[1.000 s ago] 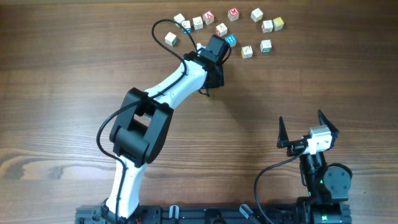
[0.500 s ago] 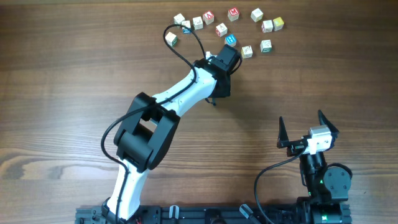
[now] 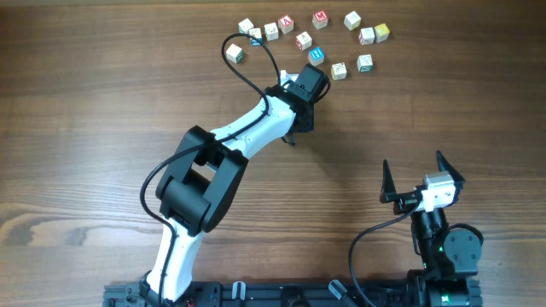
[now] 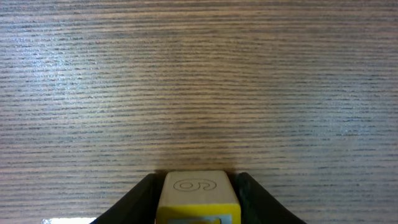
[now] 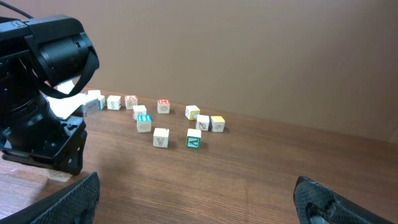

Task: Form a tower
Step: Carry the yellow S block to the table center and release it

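A dark, straight-grained wooden worktop (image 3: 85,128) fills the overhead view. From the right wrist camera a plain tan wall (image 5: 249,50) rises behind it. A cluster of loose letter cubes (image 3: 304,40) lies along the far side.

The left arm (image 3: 256,124) reaches to the near edge of that cluster, and from above its wrist hides the fingers and whatever is under them. The left wrist camera shows the tower, here only 1 yellow-sided cube (image 4: 199,194), on the worktop just short of the cluster. The frame's bottom edge cuts the cube off, and its top mark could be a 6 or a 9. The left end effector (image 4: 196,180) flanks the cube closely on both sides, but I cannot tell whether the fingers are touching it.

The right end effector (image 3: 412,160) sits well apart from the cluster on the near side, spread wide and holding nothing.
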You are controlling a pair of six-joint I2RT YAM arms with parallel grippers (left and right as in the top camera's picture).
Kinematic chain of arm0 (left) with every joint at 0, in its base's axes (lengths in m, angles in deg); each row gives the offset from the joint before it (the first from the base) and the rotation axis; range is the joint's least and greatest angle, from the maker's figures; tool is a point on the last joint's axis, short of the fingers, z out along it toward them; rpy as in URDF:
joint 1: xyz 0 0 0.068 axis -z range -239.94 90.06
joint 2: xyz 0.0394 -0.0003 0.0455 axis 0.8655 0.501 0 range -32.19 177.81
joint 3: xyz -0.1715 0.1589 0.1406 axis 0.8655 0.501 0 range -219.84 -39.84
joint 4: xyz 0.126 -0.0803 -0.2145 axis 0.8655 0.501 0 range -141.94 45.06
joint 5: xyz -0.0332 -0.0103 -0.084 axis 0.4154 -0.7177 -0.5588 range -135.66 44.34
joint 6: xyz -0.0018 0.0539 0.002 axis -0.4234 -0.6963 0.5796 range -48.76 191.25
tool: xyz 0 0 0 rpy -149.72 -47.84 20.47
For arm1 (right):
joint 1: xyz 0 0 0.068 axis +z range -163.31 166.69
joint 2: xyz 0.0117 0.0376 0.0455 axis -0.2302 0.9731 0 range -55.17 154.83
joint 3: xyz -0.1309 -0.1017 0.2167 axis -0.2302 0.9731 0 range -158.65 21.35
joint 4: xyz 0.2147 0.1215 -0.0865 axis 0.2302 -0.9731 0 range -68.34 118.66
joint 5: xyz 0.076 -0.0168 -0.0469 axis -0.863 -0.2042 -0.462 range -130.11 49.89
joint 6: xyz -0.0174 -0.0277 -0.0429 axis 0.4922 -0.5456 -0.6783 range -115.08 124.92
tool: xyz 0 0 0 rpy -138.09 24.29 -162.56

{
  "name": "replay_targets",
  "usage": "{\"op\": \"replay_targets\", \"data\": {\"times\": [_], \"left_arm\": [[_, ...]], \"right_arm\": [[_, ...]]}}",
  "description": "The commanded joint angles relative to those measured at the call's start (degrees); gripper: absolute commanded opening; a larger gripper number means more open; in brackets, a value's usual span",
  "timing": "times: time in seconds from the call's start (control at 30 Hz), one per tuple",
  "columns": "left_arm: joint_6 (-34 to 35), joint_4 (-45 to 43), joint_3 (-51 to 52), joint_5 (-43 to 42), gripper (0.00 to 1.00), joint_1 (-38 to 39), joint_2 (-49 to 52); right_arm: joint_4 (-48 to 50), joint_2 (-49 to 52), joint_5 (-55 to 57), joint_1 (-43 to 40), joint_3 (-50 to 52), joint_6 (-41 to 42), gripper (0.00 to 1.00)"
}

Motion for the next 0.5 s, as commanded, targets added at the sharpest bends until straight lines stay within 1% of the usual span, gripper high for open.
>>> {"op": "replay_targets", "data": {"times": [0.0,0.07,0.1,0.17,0.2,0.27,0.33,0.37,0.47], "left_arm": [[0.1,-1.2,1.6,0.5,0.38,-0.9,2.0],[0.1,-1.2,1.6,0.5,0.39,-0.9,2.0],[0.1,-1.2,1.6,0.5,0.41,-0.9,2.0],[-1.6,-1.5,1.6,0.5,0.48,-0.9,2.0],[-2.8,-1.8,1.6,0.5,0.54,-0.9,2.0],[-2.9,-1.7,1.5,0.5,0.71,-0.9,1.8],[-2.9,-1.4,1.4,0.4,0.98,-0.8,1.3],[-2.9,-1.0,1.4,0.4,1.0,-0.8,0.7],[-2.9,0.8,1.4,0.2,1.0,-0.8,-2.8]], "right_arm": [[0.3,-0.3,0.6,-0.3,0.0,-0.7,1.0],[0.3,-0.3,0.6,-0.3,0.0,-0.7,1.0],[0.3,-0.3,0.6,-0.3,0.0,-0.7,1.0],[0.3,-0.3,0.6,-0.3,0.0,-0.7,1.0],[0.3,-0.3,0.6,-0.3,0.0,-0.7,1.0],[0.3,-0.3,0.6,-0.3,0.0,-0.7,1.0],[0.3,-0.3,0.6,-0.3,0.0,-0.7,1.0],[0.3,-0.3,0.6,-0.3,0.0,-0.7,1.0],[0.3,-0.3,0.5,-0.3,0.0,-0.7,1.0]]}}
